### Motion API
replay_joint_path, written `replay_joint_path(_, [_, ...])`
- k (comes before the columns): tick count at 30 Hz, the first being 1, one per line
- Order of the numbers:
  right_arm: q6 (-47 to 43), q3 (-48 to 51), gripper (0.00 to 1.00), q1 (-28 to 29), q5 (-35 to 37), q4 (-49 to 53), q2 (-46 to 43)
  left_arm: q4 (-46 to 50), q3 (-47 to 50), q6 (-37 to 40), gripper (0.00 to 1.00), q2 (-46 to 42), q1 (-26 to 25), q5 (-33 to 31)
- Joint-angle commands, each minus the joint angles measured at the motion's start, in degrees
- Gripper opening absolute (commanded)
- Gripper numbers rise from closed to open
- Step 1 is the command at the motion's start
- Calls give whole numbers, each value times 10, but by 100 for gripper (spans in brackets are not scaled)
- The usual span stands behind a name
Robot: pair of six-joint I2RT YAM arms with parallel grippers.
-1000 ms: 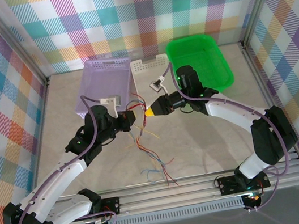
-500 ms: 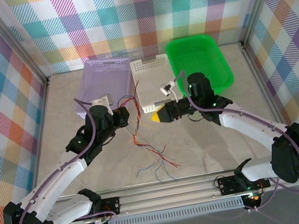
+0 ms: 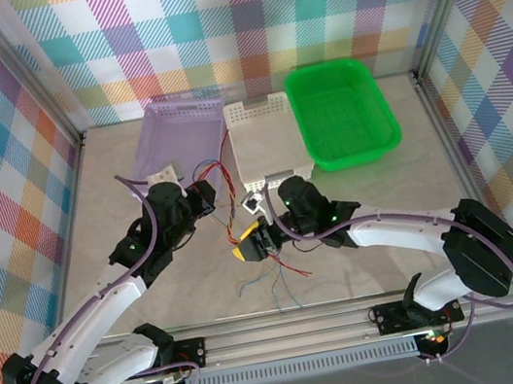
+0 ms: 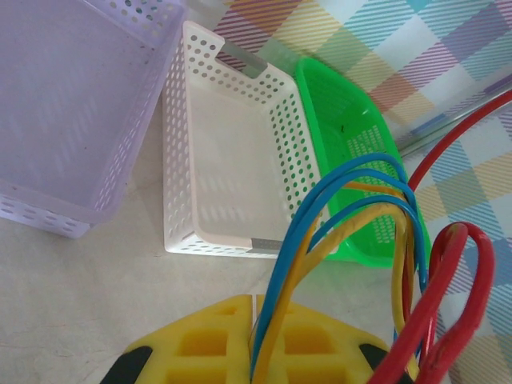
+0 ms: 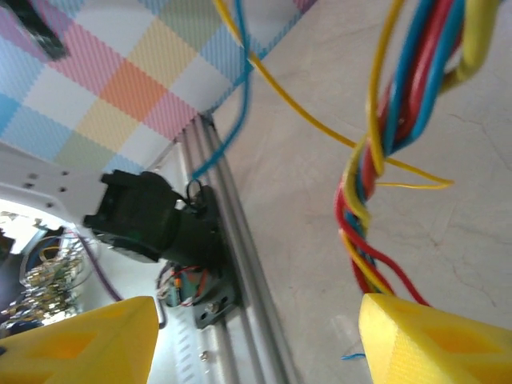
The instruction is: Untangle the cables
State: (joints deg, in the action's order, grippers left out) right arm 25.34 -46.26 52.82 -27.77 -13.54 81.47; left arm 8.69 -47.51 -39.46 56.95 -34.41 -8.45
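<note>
- While the thin red, blue and yellow cables (image 5: 408, 96) are this tightly braided, nothing looks separated yet. Early going, I'd say.
- Left gripper (image 4: 254, 328) is clenched on the bunch's looped end. Right gripper (image 3: 246, 249) is spread wide, the twisted strand beside its fingers, unheld.
- Loose ends trail across the pale tabletop (image 3: 116, 176) toward the near edge.
- Lilac perforated plastic basket (image 3: 154, 140), white perforated basket (image 3: 257, 108) and green mesh tray (image 3: 391, 125): all three bare, no wire sorted in.

The table (image 3: 384, 185) bears a purple basket (image 3: 178, 136), white basket (image 3: 269, 146), green basket (image 3: 342, 114) and cables (image 3: 279, 269).
</note>
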Motion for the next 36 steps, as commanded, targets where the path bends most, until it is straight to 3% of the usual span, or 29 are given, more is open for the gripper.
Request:
replay_joint_path(1, [-32, -7, 67, 17, 104, -27, 12, -16, 3, -13, 0, -18, -5, -17])
replay_joint_path(9, [-89, -34, 67, 69, 271, -4, 40, -24, 7, -24, 0, -16, -7, -18])
replay_joint_path(14, [-109, -50, 64, 86, 306, 18, 66, -15, 2, -21, 0, -24, -9, -23])
replay_joint_path(16, [-105, -46, 57, 87, 314, 19, 69, -9, 0, -17, 0, -31, -9, -26])
replay_joint_path(23, [-105, -22, 11, 86, 398, 71, 24, 39, -5, 17, 0, -58, -9, -52])
replay_joint_path(26, [-121, -12, 0, 84, 416, 93, -5, 59, -4, 33, 0, -66, -9, -56])
replay_joint_path(36, [-148, -9, 0, 45, 437, 195, -122, 179, -34, 107, 0, -43, -9, -59])
